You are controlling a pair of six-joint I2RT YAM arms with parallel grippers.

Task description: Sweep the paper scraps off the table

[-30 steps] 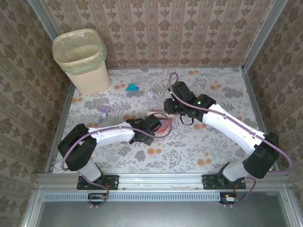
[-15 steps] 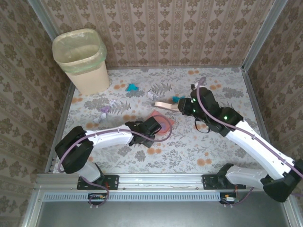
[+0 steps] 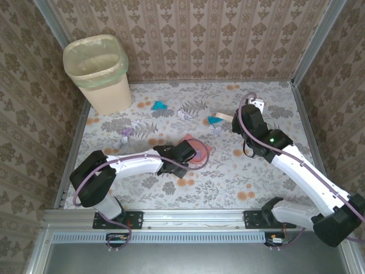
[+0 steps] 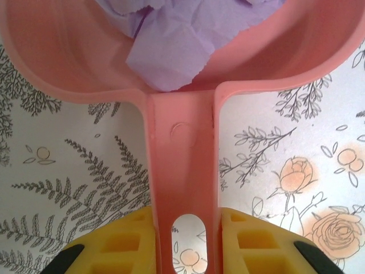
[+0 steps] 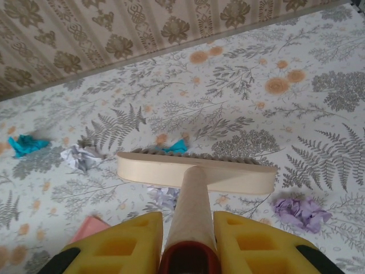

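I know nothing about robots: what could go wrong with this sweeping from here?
The lilac scrap lies on the near side of the brush, off to its right, so the next stroke may skip it. The lilac paper in the dustpan looks loose; a knock from the brush could spill it onto the table. The teal scrap sits far from the dustpan and might get left.
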